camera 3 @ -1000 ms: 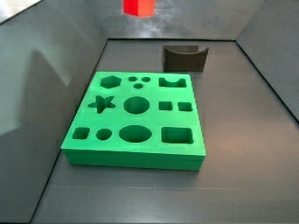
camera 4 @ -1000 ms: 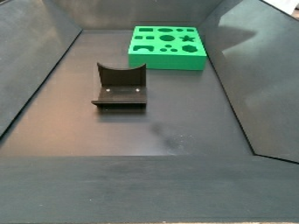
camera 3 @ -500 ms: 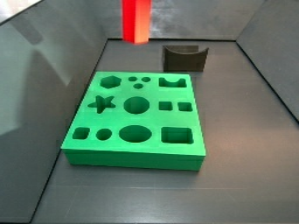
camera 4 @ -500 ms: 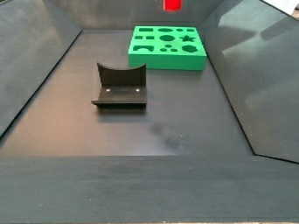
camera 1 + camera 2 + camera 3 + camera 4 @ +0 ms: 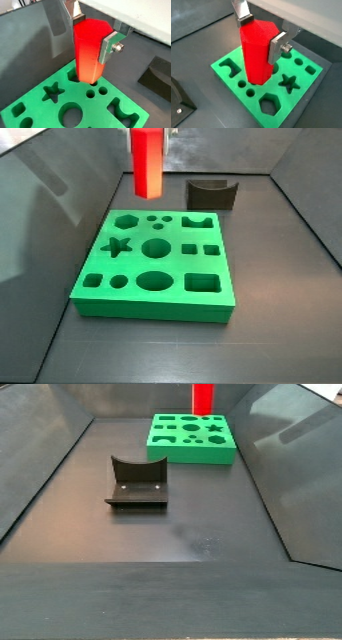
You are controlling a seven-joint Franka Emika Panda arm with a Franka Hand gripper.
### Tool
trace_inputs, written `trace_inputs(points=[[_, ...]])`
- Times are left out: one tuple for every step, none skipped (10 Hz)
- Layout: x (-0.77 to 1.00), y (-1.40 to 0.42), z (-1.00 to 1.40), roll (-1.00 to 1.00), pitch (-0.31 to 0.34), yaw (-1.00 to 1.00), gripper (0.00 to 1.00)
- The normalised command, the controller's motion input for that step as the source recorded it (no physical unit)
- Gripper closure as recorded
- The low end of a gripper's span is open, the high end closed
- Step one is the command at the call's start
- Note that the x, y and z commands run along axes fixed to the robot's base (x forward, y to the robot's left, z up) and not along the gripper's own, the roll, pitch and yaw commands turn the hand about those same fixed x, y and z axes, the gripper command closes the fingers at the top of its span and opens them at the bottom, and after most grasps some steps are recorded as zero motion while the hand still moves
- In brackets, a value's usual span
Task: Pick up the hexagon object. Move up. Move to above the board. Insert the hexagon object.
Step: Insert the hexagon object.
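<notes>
My gripper (image 5: 90, 32) is shut on the hexagon object (image 5: 90, 50), a tall bright red prism held upright between the silver fingers; both show in the other wrist view too, gripper (image 5: 260, 34) and peg (image 5: 256, 52). The peg hangs above the far end of the green board (image 5: 97, 107), its lower end clear of the surface near the small round holes. The hexagon hole (image 5: 270, 104) shows uncovered beside the peg. In both side views the peg (image 5: 147, 163) (image 5: 203, 398) hangs over the board (image 5: 154, 310) (image 5: 194, 456), with the gripper above the frame edge in one and its fingertips showing at the top edge in the other.
The dark fixture (image 5: 211, 194) stands on the floor behind the board; in a side view (image 5: 138, 482) it sits nearer the middle of the floor. Sloped grey walls enclose the floor on all sides.
The red peg has come down in one side view, from only its tip at the top edge to hanging low over the board's far end.
</notes>
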Motion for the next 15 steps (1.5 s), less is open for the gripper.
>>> trace_inputs(points=[[-0.07,0.18,-0.45,0.00,-0.023,0.00,1.00],[-0.17,0.16,-0.43,0.00,-0.033,0.00,1.00],[-0.29,0.14,-0.33,-0.01,-0.066,0.00,1.00],[-0.35,0.13,-0.25,-0.04,-0.087,0.00,1.00],[-0.34,0.13,-0.21,-0.07,-0.106,0.00,1.00],[-0.30,0.10,-0.17,-0.07,-0.113,-0.01,1.00],[-0.24,0.03,-0.13,-0.09,-0.126,0.00,1.00],[-0.11,0.00,-0.11,-0.09,-0.137,0.00,1.00],[-0.07,-0.01,-0.13,-0.09,-0.140,0.00,1.00],[-0.10,-0.02,-0.11,-0.08,-0.144,0.00,1.00],[-0.07,-0.01,-0.13,-0.05,-0.129,0.02,1.00],[-0.05,-0.06,-0.16,0.00,-0.089,0.12,1.00],[-0.07,-0.07,-0.15,0.00,-0.086,0.14,1.00],[-0.09,-0.08,-0.12,0.00,-0.093,0.13,1.00],[-0.07,-0.07,-0.09,0.00,-0.091,0.13,1.00]])
